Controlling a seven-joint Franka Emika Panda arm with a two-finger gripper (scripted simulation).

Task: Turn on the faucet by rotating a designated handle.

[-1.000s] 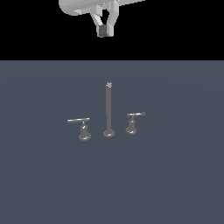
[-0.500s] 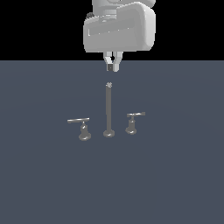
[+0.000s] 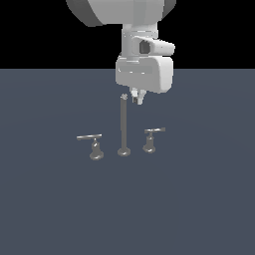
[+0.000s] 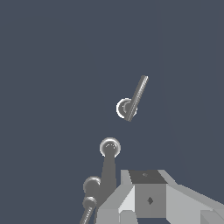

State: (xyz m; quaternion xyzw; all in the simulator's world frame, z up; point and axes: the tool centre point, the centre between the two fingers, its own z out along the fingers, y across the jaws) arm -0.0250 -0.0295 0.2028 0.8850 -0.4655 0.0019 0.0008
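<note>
The faucet (image 3: 123, 124) is a thin grey post on a round base, with a lever valve on each side. The handle (image 3: 154, 130), a short bar with a paler tip, sits on the valve at the exterior view's right. The valve with the longer bar (image 3: 90, 137) is at the left. My gripper (image 3: 137, 98) hangs just right of the post's top, well above the handle; its fingers look closed together with nothing between them. In the wrist view the post's base (image 4: 109, 147) and the handle show. The long lever is cut off by the frame edge beside my fingers (image 4: 148, 197).
The faucet set stands on a flat dark blue-grey floor (image 3: 199, 209). My large white arm link (image 3: 119, 10) hangs over the post from above. Nothing else is in view.
My hand has come down from the top of the view and shifted a little right. Its fingertips are now level with the post's top. The levers have not moved.
</note>
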